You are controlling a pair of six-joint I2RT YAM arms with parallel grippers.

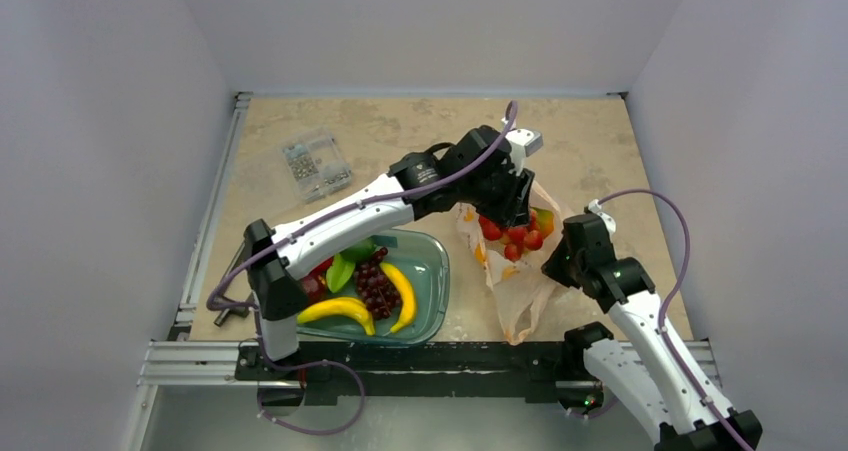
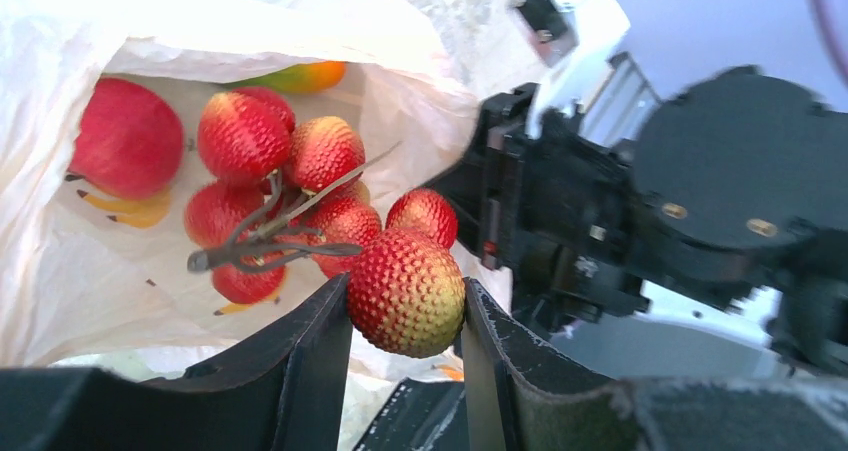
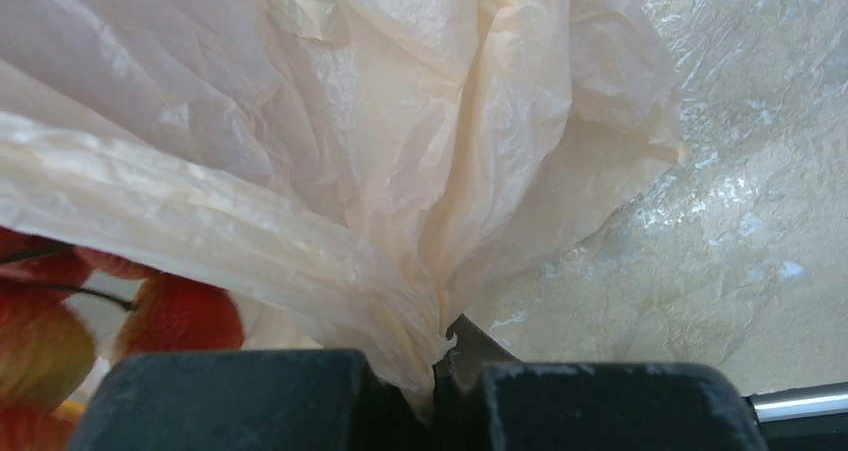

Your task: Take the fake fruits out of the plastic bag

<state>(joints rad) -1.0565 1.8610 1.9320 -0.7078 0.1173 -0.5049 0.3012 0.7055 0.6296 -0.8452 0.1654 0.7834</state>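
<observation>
Obs: left end effector sits at the mouth of the thin peach-pink crinkly plastic bag, closed narrow on one red-and-yellow bumpy berry. The berry is apparently part of the brown-stemmed berry bunch; the join is hidden. A glossy red ball lies beside the bunch inside the bag. The right end effector is pinched tight on a fold of the bag. The bag rests on the beige tabletop.

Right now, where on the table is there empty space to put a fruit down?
Bare table runs along the far edge, rightward from the parts box. A narrow strip lies between the teal tray and the plastic bag. It is crowded at the bag, where the left gripper pinches the berry bunch and the right gripper clamps the plastic.
</observation>
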